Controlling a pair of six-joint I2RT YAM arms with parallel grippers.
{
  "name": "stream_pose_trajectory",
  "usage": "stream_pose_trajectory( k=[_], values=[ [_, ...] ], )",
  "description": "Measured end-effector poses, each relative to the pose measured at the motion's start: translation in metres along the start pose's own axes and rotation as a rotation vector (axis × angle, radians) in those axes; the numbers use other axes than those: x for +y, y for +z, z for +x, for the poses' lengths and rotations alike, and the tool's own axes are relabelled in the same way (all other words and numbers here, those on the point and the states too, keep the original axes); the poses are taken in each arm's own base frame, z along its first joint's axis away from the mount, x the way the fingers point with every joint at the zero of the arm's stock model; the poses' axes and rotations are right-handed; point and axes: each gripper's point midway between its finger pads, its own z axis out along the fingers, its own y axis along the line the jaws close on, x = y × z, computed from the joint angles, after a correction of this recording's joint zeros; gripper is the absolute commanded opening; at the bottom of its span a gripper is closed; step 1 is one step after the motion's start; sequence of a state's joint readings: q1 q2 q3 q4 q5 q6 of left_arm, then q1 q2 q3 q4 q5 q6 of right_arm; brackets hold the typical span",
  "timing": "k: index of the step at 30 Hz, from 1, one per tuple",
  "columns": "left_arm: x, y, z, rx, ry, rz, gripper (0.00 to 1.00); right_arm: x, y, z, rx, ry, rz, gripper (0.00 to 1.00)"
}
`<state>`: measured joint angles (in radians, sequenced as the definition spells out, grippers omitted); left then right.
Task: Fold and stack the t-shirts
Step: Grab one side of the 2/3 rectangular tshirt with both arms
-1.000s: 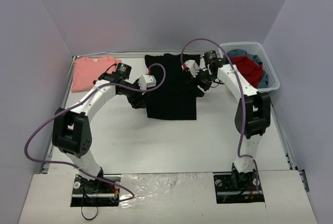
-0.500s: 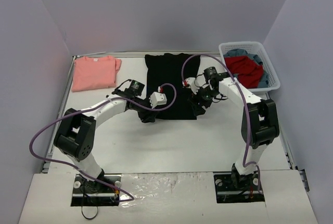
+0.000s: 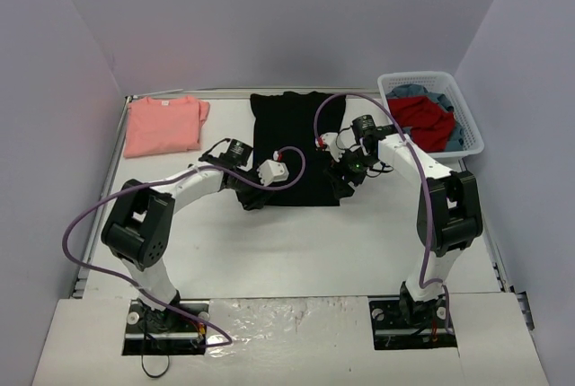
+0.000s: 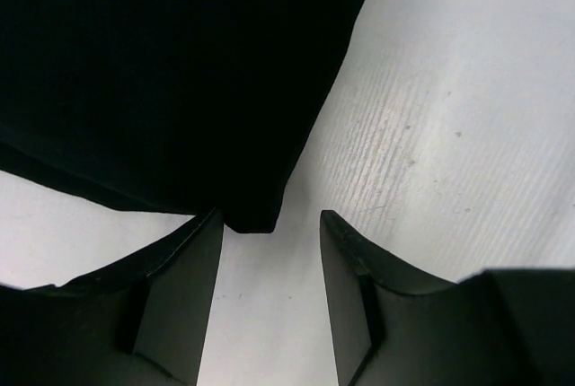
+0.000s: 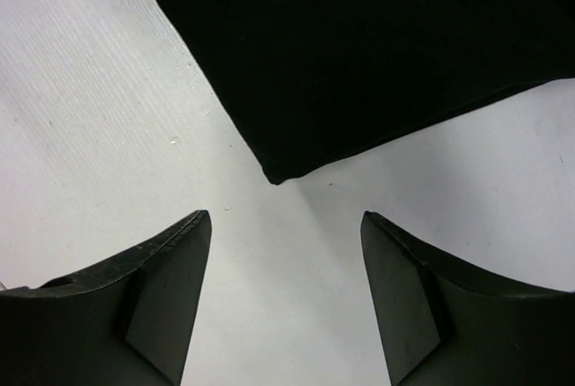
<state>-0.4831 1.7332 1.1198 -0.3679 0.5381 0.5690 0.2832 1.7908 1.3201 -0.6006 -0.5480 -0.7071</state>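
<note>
Both arms stretch low over the white counter (image 3: 296, 242), elbows bent outward and wrists turned in toward the near hem of the black tee (image 3: 292, 130). That tee lies flat at the back of the counter, roughly a long rectangle. A white basket (image 3: 431, 77) of red and blue clothes stands far right. The pink tee (image 3: 162, 126) lies in the far left corner, well apart. The left claw (image 4: 269, 220) is released at the hem's left corner. The right claw (image 5: 286, 220) gapes empty just short of the right corner.
</note>
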Motion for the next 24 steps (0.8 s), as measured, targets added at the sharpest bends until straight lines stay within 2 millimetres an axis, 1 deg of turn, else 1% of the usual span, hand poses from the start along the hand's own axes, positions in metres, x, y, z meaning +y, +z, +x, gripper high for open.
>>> stream_pose_trajectory(
  k=[7,13,16,17,19,20,21,24],
  values=[
    [0.006,0.016,0.022,0.091,-0.027,0.003,0.45,0.000,0.000,0.000,0.002,0.000,0.002,0.64],
    [0.008,0.015,0.023,0.105,-0.030,-0.007,0.40,0.002,0.003,0.004,0.008,0.000,-0.003,0.64],
    [0.008,0.015,0.023,0.106,-0.033,-0.009,0.31,0.005,0.005,0.009,0.021,0.001,-0.009,0.64],
    [0.009,0.014,0.023,0.107,-0.035,-0.011,0.24,0.005,0.006,0.010,0.024,0.002,-0.011,0.64],
    [0.008,0.015,0.023,0.110,-0.039,-0.014,0.16,0.006,0.007,0.013,0.030,0.004,-0.015,0.64],
    [0.008,0.015,0.023,0.111,-0.039,-0.015,0.06,0.007,0.008,0.014,0.033,0.006,-0.017,0.64],
    [0.008,0.015,0.023,0.112,-0.042,-0.015,0.03,0.008,0.009,0.016,0.035,0.008,-0.019,0.63],
    [0.006,0.016,0.022,0.115,-0.037,-0.014,0.02,0.011,0.010,0.020,0.044,0.011,-0.025,0.63]
  ],
)
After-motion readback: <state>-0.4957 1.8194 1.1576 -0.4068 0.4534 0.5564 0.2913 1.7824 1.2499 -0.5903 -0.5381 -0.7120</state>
